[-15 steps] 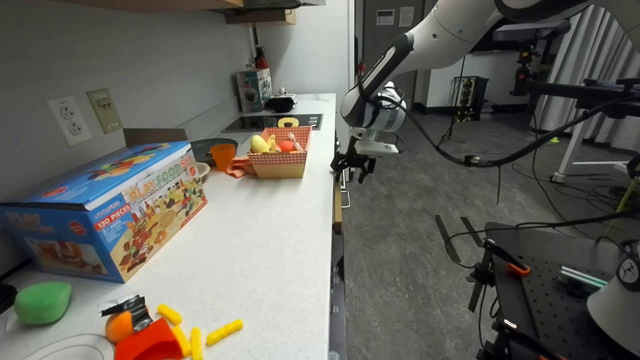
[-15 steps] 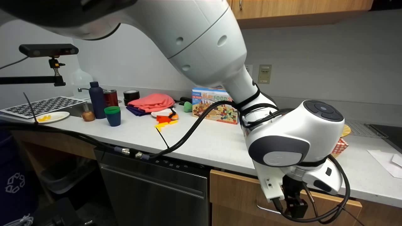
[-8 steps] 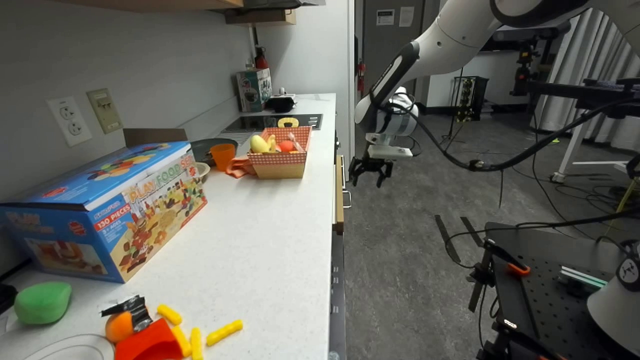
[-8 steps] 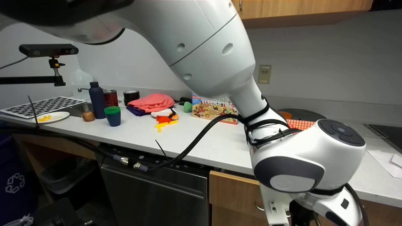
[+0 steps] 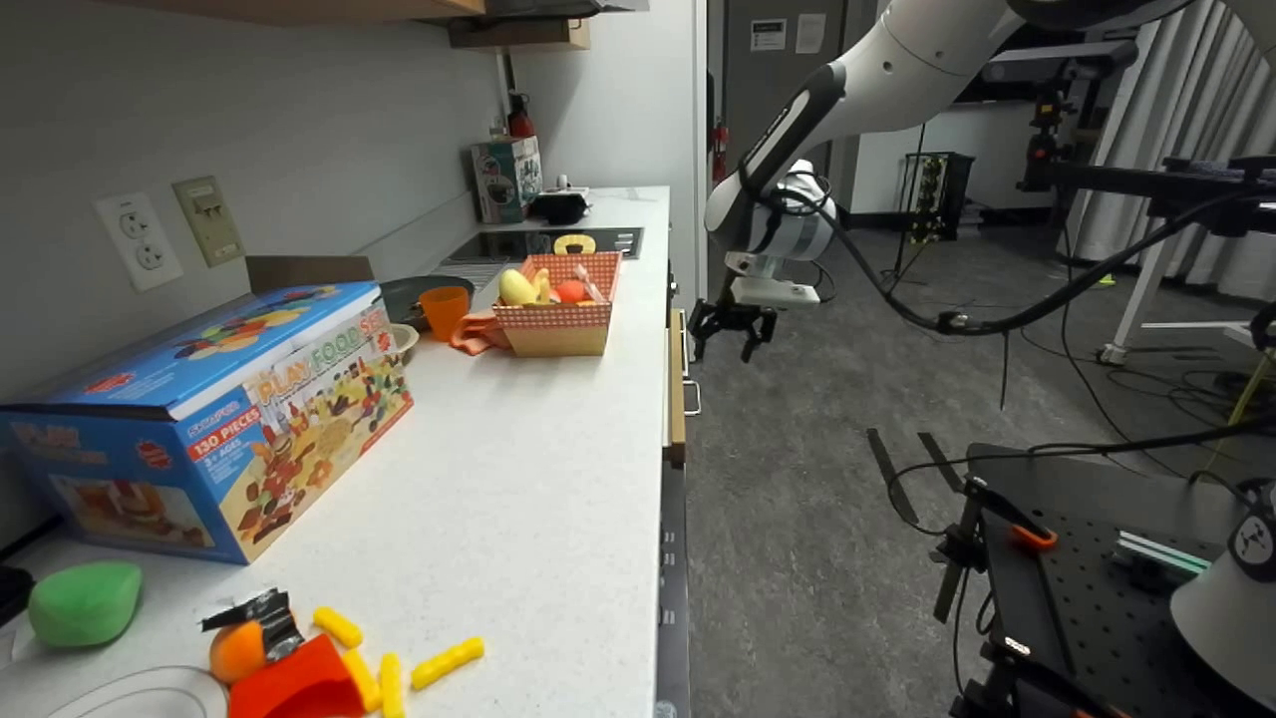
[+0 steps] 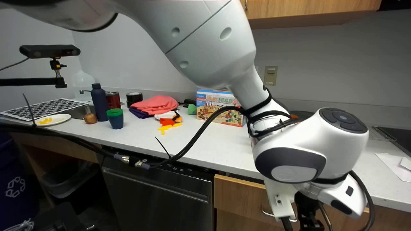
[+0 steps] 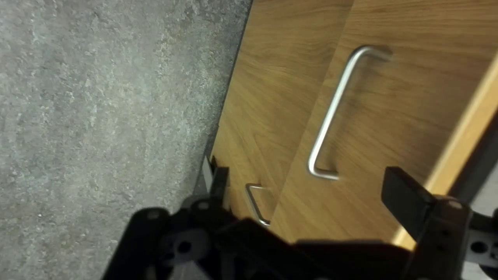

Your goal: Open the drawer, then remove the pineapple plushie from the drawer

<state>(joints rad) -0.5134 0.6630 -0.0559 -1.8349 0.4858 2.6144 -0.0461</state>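
Note:
The drawer has a wood-coloured front panel point(image 7: 381, 128) with a metal handle point(image 7: 330, 112) and stands slightly open, with a dark gap behind its top edge. Its front also shows in both exterior views point(image 5: 677, 424) point(image 6: 239, 197). My gripper point(image 7: 309, 184) is open and empty, with the drawer front and handle beyond its fingers. In an exterior view the gripper point(image 5: 725, 349) hangs just outside the drawer front, apart from it, near handle height or a little above. In another exterior view it is partly hidden and cut off at the bottom edge. The pineapple plushie is out of view.
The white counter point(image 5: 538, 449) runs above the drawer. It bears a checked basket of toy food point(image 5: 553, 339) and a play food box point(image 5: 249, 429). A dishwasher point(image 6: 157, 195) is beside the drawer. A second handle point(image 7: 255, 204) is on a neighbouring front.
The gripper has moved off the drawer's top edge and away from the counter. The drawer front stands a little further out than one second ago.

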